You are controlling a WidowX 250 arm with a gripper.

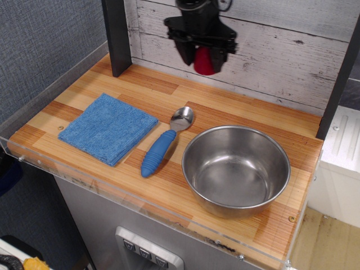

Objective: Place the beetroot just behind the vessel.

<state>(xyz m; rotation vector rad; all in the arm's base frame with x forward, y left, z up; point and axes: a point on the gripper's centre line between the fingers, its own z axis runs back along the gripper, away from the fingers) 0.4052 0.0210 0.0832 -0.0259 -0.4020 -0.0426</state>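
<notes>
My black gripper hangs high over the back of the wooden table, in front of the plank wall. It is shut on the dark-red beetroot, which shows between the two fingers, well above the table top. The vessel, a large shiny steel bowl, stands empty at the front right of the table. The gripper is up and to the back left of the bowl.
A blue folded cloth lies at the left. A blue-handled metal spoon lies between cloth and bowl. A dark post stands at the back left. The white plank wall runs along the back. A clear guard rims the table's front edge.
</notes>
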